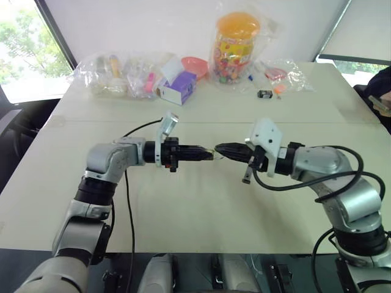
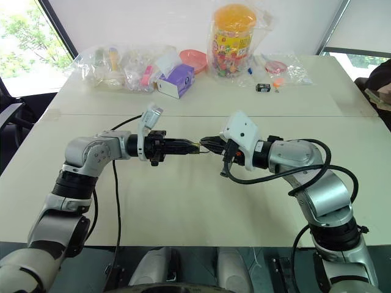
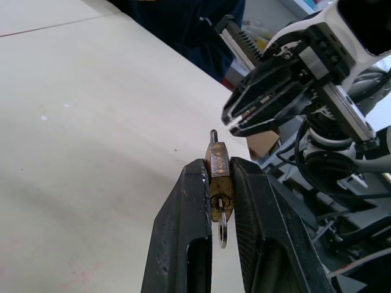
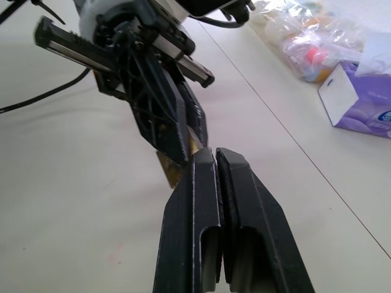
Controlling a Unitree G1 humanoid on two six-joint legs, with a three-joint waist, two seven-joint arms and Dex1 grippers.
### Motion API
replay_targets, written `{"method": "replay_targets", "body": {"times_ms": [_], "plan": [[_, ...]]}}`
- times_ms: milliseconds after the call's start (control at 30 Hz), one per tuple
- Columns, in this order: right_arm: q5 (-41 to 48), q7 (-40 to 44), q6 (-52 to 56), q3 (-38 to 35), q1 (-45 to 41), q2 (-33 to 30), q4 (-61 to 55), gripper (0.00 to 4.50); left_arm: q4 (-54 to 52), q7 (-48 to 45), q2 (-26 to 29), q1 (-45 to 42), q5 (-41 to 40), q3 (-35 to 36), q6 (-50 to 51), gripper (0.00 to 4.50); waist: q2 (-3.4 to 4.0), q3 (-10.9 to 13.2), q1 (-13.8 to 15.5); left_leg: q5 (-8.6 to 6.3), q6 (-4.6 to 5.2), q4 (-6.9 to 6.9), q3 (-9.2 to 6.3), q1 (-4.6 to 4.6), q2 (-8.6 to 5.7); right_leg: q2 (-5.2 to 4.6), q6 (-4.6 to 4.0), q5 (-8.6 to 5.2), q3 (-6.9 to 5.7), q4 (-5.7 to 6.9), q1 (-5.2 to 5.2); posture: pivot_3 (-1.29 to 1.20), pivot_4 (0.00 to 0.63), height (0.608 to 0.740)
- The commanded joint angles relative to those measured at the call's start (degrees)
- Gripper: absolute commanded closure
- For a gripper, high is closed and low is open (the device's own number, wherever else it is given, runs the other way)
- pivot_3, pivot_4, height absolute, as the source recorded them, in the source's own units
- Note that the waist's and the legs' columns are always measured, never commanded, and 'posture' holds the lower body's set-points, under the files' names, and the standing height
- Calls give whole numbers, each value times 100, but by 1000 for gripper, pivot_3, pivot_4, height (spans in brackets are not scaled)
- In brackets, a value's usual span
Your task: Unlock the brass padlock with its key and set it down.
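Note:
The brass padlock [image 3: 218, 174] is clamped between the black fingers of my left gripper [image 1: 209, 154], which is held level above the table [image 1: 201, 207] and points right. Its thin shackle end pokes out past the fingertips. A small silver key [image 3: 222, 232] hangs from the padlock's lower end, between the fingers. My right gripper [image 1: 218, 148] faces it from the right with its tips just short of the padlock. In the right wrist view its fingers [image 4: 204, 183] are pressed together with nothing between them.
Along the far edge lie clear bags of small items [image 1: 116, 73], a purple tissue box [image 1: 178, 87], a pink bowl [image 1: 195, 64], an orange-lidded candy jar [image 1: 235, 46] and a small black item [image 1: 264, 94]. A person's arm [image 1: 379, 91] shows at the right edge.

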Motion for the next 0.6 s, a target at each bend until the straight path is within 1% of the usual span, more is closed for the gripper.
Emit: {"method": "replay_targets", "body": {"times_ms": [33,600], "plan": [[-21,6,-251,7,25,-93,70,4435,-231,-106,24,-196,-195,146,38,4258,0,0,3,0,0,0,0,0,0,0,0,0,0,0,0,0,150,740],[-329,105,-905,338,322,-366,411,4435,-109,-130,-8,-428,-318,281,88,4258,0,0,4,0,1,0,-1,-1,0,3,0,0,0,-1,-1,0,150,740]]}}
